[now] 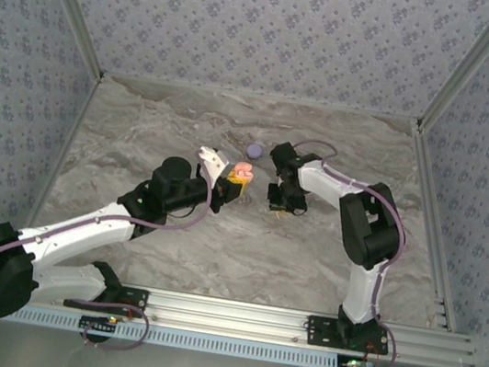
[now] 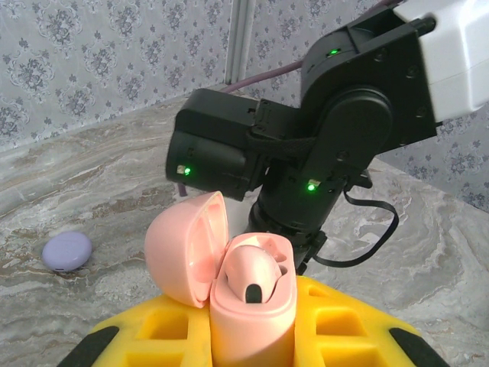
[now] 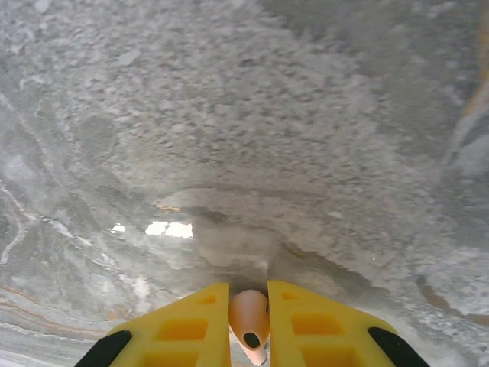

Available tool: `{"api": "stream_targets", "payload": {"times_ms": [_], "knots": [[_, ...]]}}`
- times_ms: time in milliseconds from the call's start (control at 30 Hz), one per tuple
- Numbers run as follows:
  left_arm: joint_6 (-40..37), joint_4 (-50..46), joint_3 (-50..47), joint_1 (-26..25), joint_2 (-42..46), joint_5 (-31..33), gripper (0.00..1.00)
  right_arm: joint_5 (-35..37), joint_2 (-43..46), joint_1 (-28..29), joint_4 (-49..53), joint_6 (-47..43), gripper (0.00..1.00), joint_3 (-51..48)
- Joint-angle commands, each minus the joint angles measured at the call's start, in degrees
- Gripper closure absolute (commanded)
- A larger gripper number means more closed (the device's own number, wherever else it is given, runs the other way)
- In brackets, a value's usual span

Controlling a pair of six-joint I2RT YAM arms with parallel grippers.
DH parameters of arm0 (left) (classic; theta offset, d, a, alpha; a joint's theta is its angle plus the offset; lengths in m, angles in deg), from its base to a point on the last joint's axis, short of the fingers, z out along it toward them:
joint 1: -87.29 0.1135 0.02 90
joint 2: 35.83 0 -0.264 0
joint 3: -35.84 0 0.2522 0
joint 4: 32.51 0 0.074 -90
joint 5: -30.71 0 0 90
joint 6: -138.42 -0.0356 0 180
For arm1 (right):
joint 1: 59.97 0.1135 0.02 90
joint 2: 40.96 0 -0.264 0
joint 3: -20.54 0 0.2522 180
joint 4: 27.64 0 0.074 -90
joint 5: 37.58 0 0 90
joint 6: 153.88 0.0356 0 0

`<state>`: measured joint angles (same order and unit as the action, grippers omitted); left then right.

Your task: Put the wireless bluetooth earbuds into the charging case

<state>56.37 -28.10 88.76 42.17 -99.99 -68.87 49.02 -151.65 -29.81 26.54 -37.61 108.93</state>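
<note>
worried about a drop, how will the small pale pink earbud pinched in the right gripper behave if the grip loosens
The small pale pink earbud looks smooth and rounded, so it could slip from the yellow fingers of the right gripper. Being tiny, it is probably light, and on the marbled table it may roll.

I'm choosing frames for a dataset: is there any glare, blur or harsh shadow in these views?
Top external: the light is even, with only soft shadows on the table, and the pink charging case looks small but clear. Left wrist: the case is crisp and free of glare. Right wrist: there is a bright glare patch on the marble, the surface texture is soft, and the earbud is close to the lens and slightly blurred.
</note>
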Motion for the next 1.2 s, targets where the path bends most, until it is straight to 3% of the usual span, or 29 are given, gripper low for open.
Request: {"api": "stream_targets", "payload": {"times_ms": [0,433,633,867,1167], "knots": [[-0.5,2.0,0.3,-0.3,0.7,0.3,0.86,0.1,4.1,-2.1,-3.3,0.4,0.83,-3.0],[0.2,2.0,0.7,-0.4,-0.8,0.4,0.87,2.5,2.1,-3.9,-1.7,0.6,0.81,-4.1],[0.2,1.9,0.8,-0.4,-0.8,0.5,0.87,2.4,1.1,-3.9,-0.2,-1.7,0.74,-2.9],[0.1,1.6,0.9,-0.4,-0.7,0.5,0.87,2.3,0.6,-3.9,3.2,-9.6,0.56,-0.5],[0.1,1.5,1.1,-0.3,-0.7,0.5,0.87,1.4,-1.5,-3.2,7.8,-19.7,0.56,4.1]]}}
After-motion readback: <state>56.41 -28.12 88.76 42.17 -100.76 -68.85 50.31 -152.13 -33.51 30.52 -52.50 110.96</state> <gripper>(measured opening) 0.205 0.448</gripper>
